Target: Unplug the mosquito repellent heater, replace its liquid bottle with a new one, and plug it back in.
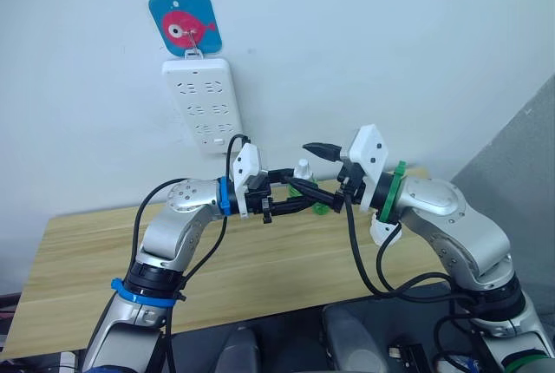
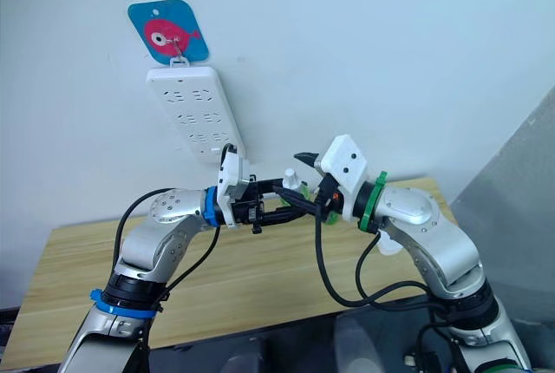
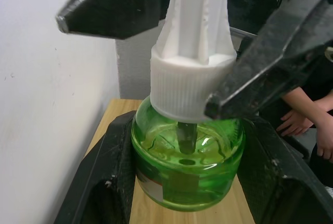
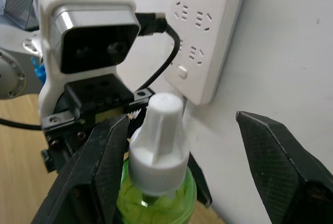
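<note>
Bottle (image 3: 187, 156) base cut off, clamped by left pincer (image 3: 187, 182); right pincer (image 4: 177, 146) agape around cap.

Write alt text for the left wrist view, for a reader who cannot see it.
A round, clear green liquid bottle with a ribbed white plastic cap sits clamped between the left pincer's two black fingers. The right pincer's black fingertips stand open on either side of the cap. Behind are a white wall and a light wooden tabletop.
</note>
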